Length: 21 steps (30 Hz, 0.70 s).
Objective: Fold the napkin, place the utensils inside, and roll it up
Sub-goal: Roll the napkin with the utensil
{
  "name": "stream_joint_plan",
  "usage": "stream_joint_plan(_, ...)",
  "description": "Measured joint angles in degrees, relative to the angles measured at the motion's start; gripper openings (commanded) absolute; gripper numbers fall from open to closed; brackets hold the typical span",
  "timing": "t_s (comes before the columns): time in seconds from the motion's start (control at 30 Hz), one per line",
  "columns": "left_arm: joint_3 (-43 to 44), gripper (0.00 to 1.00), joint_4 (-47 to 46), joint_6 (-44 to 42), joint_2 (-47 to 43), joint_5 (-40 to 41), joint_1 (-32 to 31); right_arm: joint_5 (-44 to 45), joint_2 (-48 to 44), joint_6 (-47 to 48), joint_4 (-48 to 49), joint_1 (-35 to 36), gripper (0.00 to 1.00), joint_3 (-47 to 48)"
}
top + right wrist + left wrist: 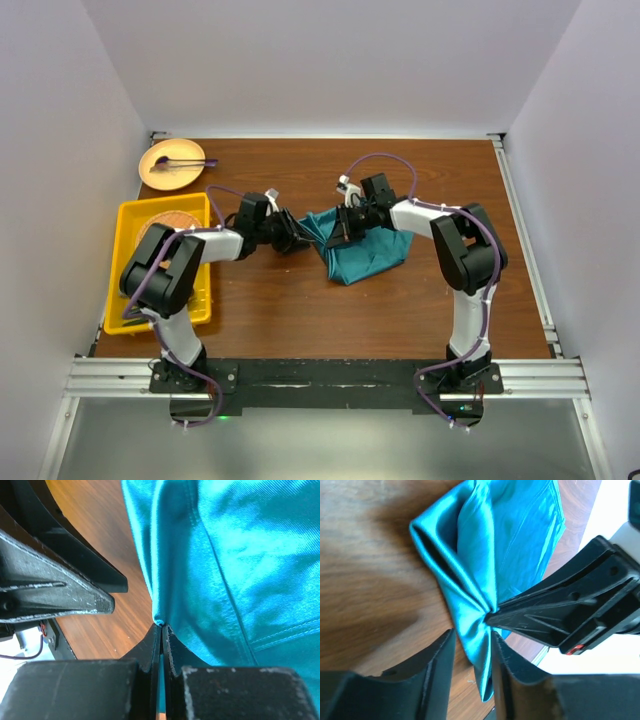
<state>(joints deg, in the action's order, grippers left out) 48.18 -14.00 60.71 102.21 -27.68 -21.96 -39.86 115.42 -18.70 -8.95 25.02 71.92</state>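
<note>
The teal napkin (375,252) lies bunched on the wooden table, with one corner pulled out to the left. My right gripper (343,232) is shut on the napkin's (240,555) folded edge, and cloth shows between its closed fingers (161,626). My left gripper (297,240) faces it from the left. In the left wrist view its jaws (472,637) stand apart, with the gathered tip of the napkin (510,540) hanging between them, against the right finger. The right gripper's tip (492,618) pinches the cloth just above. No gold utensils show.
A yellow tray (125,260) holding a round woven item stands at the left, under the left arm. A tan plate (150,172) with a purple-ended stick utensil (180,161) sits at the back left. Bare wood table (280,310) lies in front of the napkin.
</note>
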Motion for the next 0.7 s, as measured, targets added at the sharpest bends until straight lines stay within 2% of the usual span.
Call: stream_joint_plan(0.7, 8.04, 0.21, -0.11, -0.07, 8.26, -0.11, -2.95, -3.19, 3.48, 3.15, 0.7, -2.97, 0.0, -0.33)
